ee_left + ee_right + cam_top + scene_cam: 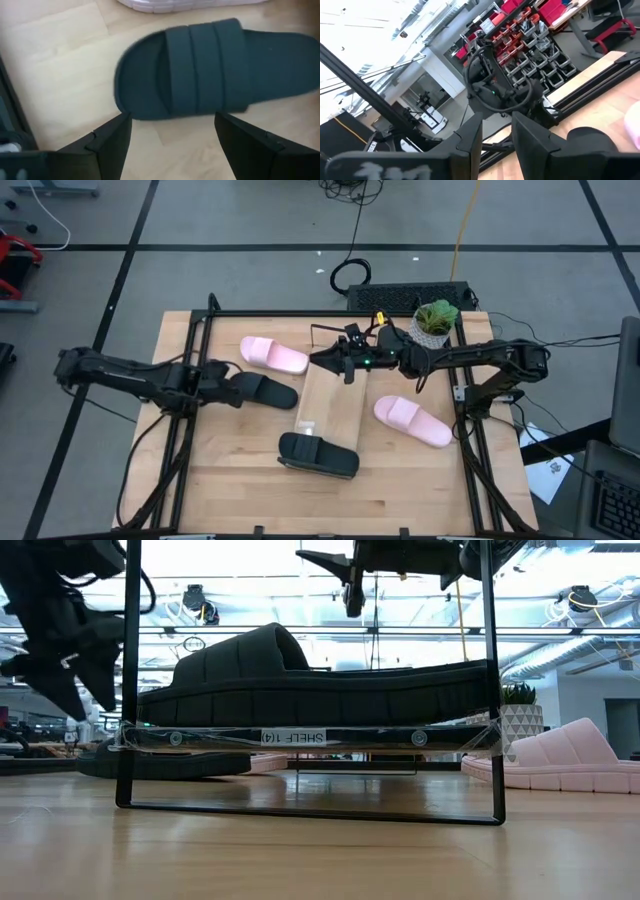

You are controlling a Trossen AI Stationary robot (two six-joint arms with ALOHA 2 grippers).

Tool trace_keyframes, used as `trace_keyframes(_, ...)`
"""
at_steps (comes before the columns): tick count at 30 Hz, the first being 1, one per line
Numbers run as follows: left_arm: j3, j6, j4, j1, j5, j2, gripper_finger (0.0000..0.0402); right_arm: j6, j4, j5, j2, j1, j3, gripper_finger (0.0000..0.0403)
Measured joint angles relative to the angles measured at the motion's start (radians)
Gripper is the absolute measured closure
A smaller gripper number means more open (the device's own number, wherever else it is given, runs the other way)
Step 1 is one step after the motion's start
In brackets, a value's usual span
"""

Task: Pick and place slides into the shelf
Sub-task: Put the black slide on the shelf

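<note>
On the shelf (330,405), one black slide (318,454) lay at its near end. Left gripper (228,383) gaped wide beside another black slide (265,390). Right gripper (325,360), fingers slightly parted, hovered above the shelf's far end.

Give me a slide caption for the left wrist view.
Left gripper open, poised at a black slide lying on the wooden tabletop.

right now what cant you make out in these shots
- Shelf far end: high view, covered by the right gripper.
- Black slide by the left gripper: left wrist view, heel cut off by the edge.
- Black slide on the shelf: low view, it blocks part of the room behind.
</note>
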Motion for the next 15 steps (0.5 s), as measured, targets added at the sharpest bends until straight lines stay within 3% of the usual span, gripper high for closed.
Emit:
trace_keyframes(9, -0.018, 0.200, 0.256, 0.154, 0.110, 0.067, 0.0119, 0.000, -0.007, 0.000, 0.000, 0.000, 0.000, 0.0310)
trace_keyframes(15, -0.115, 0.181, 0.297, 0.246, 0.209, 0.094, 0.0119, 0.035, -0.009, -0.004, 0.000, 0.002, 0.000, 0.0310)
